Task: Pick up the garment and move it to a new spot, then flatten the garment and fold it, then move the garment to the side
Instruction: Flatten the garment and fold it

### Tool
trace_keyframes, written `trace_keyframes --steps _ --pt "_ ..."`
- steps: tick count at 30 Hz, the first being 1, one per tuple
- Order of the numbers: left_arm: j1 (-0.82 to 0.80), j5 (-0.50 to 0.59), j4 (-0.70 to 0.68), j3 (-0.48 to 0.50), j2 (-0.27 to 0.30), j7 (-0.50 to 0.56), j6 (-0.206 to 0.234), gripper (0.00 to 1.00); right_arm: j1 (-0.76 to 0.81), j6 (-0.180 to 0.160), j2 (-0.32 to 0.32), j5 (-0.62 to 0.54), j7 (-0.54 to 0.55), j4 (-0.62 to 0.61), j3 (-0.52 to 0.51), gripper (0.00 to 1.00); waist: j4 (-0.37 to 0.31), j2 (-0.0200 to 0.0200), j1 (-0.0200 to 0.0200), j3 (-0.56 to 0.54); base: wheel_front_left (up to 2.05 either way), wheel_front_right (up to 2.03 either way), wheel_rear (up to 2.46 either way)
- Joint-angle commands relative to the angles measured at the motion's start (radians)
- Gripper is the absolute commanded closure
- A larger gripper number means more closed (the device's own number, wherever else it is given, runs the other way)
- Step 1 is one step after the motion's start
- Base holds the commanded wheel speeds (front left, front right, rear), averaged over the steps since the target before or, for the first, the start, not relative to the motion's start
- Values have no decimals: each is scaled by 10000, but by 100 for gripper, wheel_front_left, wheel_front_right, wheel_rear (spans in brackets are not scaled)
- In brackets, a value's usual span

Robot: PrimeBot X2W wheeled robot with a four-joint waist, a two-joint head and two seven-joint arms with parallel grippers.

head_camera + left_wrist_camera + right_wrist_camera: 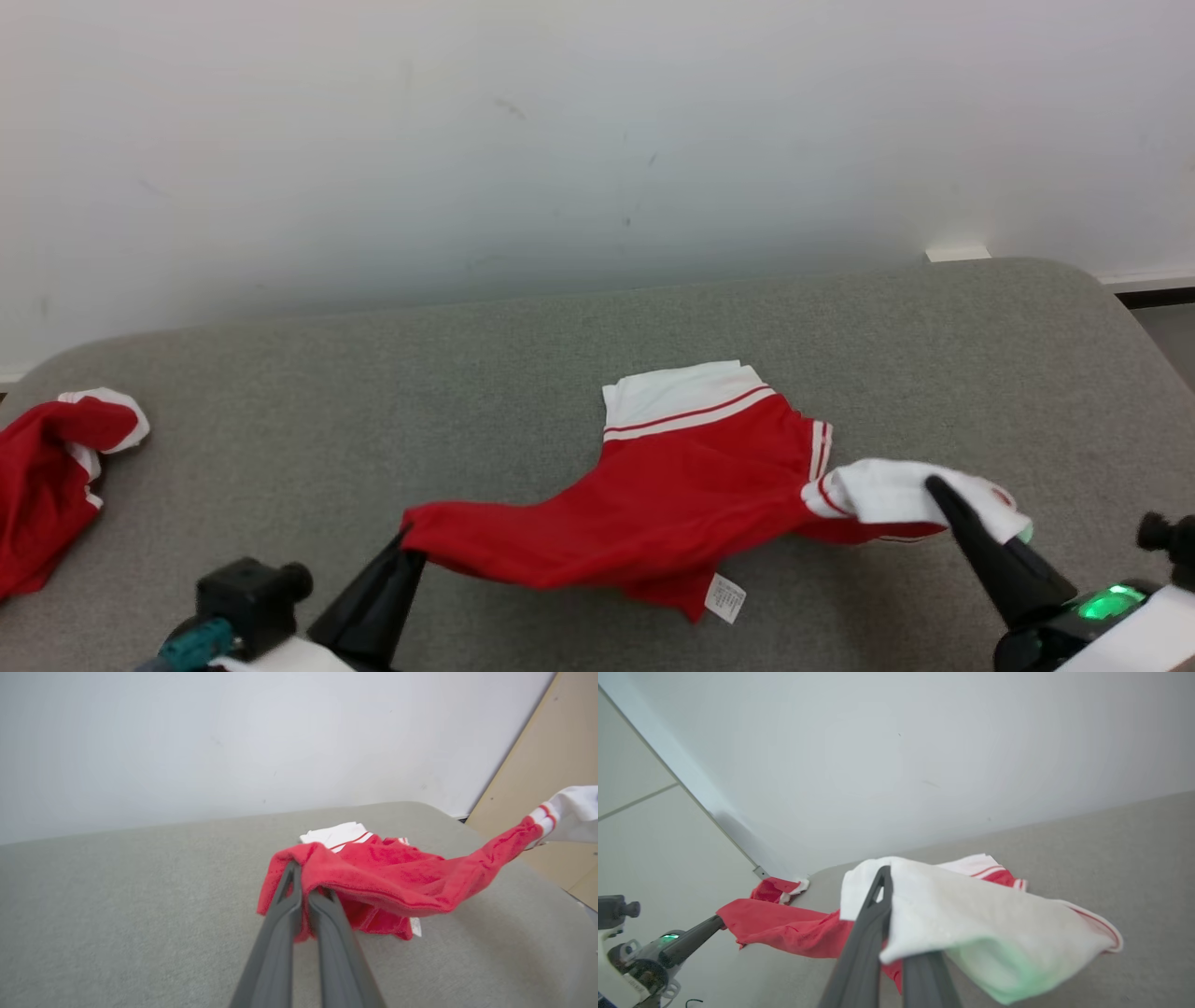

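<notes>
A crumpled red cloth [42,495], perhaps another garment, lies on the grey surface [280,392].

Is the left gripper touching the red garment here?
Touching. In the left wrist view the left gripper is shut on the garment, with red fabric pinched between its fingers.

Looks like a bare lab room: plain white wall [597,140] behind a grey felt-covered table [280,392].
</notes>
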Motion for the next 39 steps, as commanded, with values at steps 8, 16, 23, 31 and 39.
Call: trace_keyframes --steps 8,16,23,31,39 --pt "-596 -1822 -4241 1481 922 2148 217 100 -1 -17 -1112 1367 798 -3392 -1990 100 -136 0 -1 -113 0 0 0" --pt "-2793 -3216 -5482 2364 1789 3886 304 100 -1503 -17 -1878 2963 1968 -4819 -4028 100 -273 0 -1 46 0 0 0" --pt "-4905 -3981 -4419 2201 2130 5047 298 100 -3715 -17 -1587 2489 2692 -3467 -4536 100 -202 0 -1 799 0 0 0" --pt "-8563 -2940 -1436 1403 2184 5025 -182 100 -7975 -16 611 -162 3057 -829 -3309 100 111 0 -1 3268 0 0 0" --pt "-12360 -1375 2224 1142 1717 2401 -631 100 -12350 -17 2941 -3040 597 2372 -2893 100 53 0 -1 5156 0 0 0"
